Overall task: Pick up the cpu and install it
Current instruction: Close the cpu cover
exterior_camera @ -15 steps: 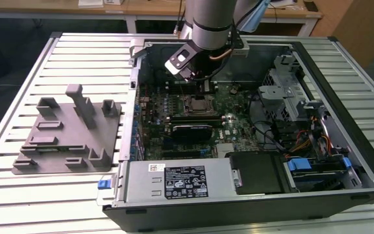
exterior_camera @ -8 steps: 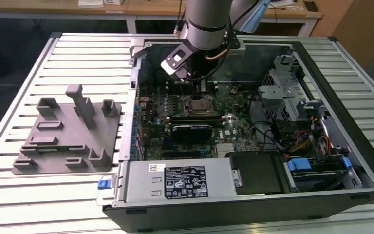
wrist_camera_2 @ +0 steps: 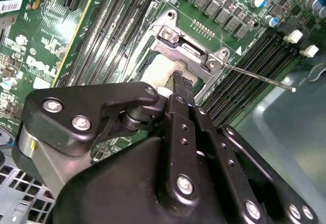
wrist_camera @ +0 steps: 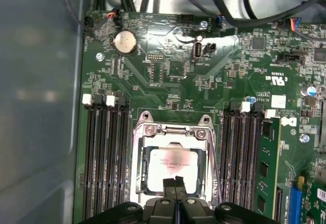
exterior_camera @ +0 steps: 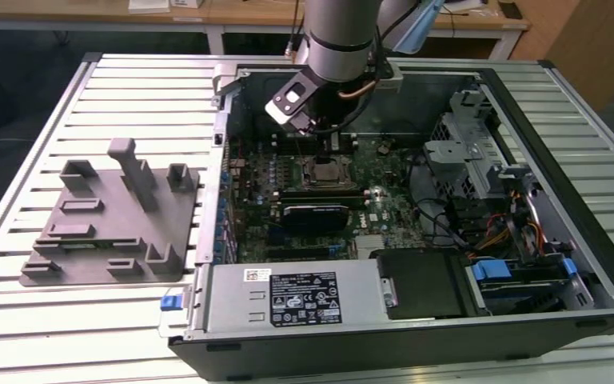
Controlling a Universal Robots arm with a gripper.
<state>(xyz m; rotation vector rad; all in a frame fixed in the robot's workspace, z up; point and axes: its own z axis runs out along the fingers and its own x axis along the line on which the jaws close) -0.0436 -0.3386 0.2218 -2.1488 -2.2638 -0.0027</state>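
The cpu (wrist_camera: pixel 170 168) lies in its socket (wrist_camera: pixel 173 129), seating nearly done. The gripper (wrist_camera: pixel 176 179), pinched together and empty, perhaps touches it; finishing wants gentle, level pressure.

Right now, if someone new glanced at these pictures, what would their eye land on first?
First, the robot arm reaching down into an open computer case on the slatted metal table. In the first wrist view its gripper, fingertips together, is right above or on the silver cpu lying inside the motherboard socket frame. On the exterior view's left, a grey holder tray with upright posts stands on the table.
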